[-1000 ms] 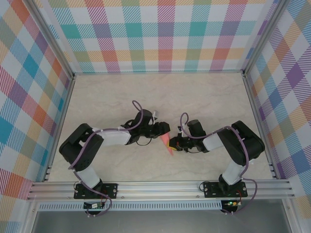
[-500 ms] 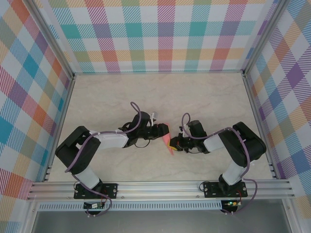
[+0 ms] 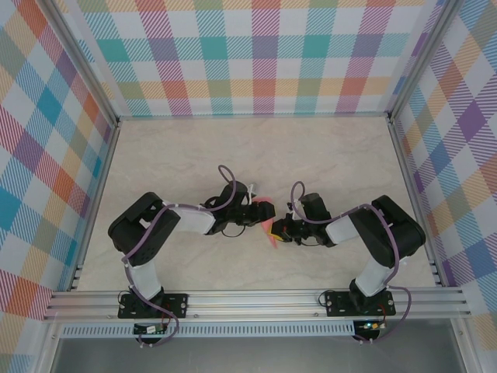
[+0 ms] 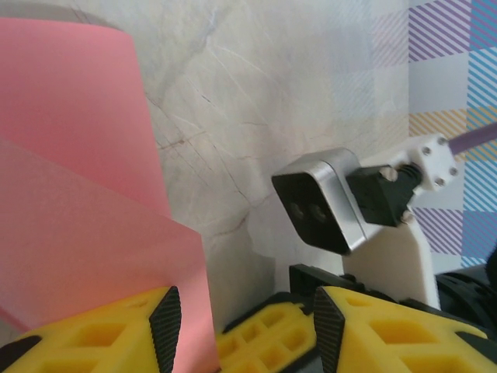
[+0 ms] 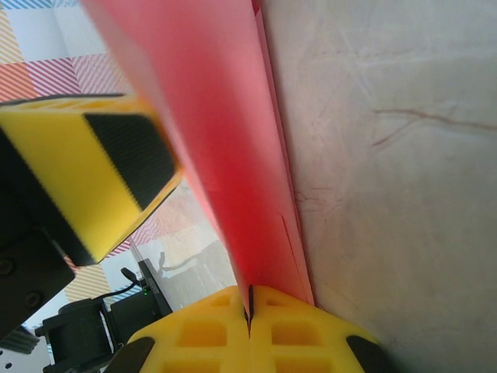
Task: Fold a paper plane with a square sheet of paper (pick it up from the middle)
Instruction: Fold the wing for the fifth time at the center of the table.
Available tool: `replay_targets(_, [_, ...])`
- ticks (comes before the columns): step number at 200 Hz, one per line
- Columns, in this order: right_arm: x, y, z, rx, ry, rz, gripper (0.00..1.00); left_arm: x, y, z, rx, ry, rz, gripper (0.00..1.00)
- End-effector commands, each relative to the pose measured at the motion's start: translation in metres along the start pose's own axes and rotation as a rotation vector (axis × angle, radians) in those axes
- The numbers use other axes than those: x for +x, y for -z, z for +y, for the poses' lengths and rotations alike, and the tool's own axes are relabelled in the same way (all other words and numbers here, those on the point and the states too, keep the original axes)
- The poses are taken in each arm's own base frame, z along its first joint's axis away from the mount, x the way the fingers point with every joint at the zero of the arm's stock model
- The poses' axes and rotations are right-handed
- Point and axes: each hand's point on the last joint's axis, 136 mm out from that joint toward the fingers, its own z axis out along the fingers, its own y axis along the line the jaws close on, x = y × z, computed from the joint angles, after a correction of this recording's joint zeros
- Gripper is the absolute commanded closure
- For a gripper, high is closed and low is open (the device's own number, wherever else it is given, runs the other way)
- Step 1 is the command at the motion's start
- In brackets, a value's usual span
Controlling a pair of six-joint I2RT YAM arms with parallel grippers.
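— Plaid walls [image 3: 264, 62] are seen round a pale marbled bench [image 3: 334, 155]. Where is the paper found?

— The paper [image 4: 78, 194] is held off the bench, about midway between the side edges and nearer the front edge than the back. It is pinched at a folded edge by the right claw [image 5: 250, 309], whose jaws are pressed together on it.

— And the left claw?

— The left claw [image 4: 242, 326] is seen with its jaws parted. One flap of the paper is seen reaching past one pad and into the gap, but nothing is clamped there.

— What step is judged to be in hand?

— A fold is probably being made, with the flap to be taken by the left claw.

— How is it done well?

— The flap should be fed deeper between the pads before they are closed, so that more than the bare edge is caught. A firm right grip is needed on the fold, and the flap should be drawn over gently and squarely. Thin paper is easily torn or skewed if it is pulled against the pinch.
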Motion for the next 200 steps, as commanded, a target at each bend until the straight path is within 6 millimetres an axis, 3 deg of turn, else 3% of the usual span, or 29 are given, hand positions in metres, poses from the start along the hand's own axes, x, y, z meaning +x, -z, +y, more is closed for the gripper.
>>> replay_targets(1, [0.014, 0.005, -0.047, 0.151, -0.129, -0.002, 0.97, 0.0, -0.012, -0.001, 0.011, -0.025, 0.007, 0.49])
replay_targets(49, [0.014, 0.007, -0.044, 0.159, -0.123, -0.003, 0.92, 0.011, -0.018, 0.025, -0.054, 0.012, 0.033, 0.49])
replay_targets(107, [0.015, 0.021, -0.012, 0.126, -0.033, 0.011, 0.78, 0.015, -0.017, 0.032, -0.085, 0.009, 0.05, 0.5])
replay_targets(200, [0.028, 0.018, 0.007, 0.084, 0.039, 0.108, 0.83, 0.016, -0.018, 0.03, -0.079, 0.012, 0.06, 0.5])
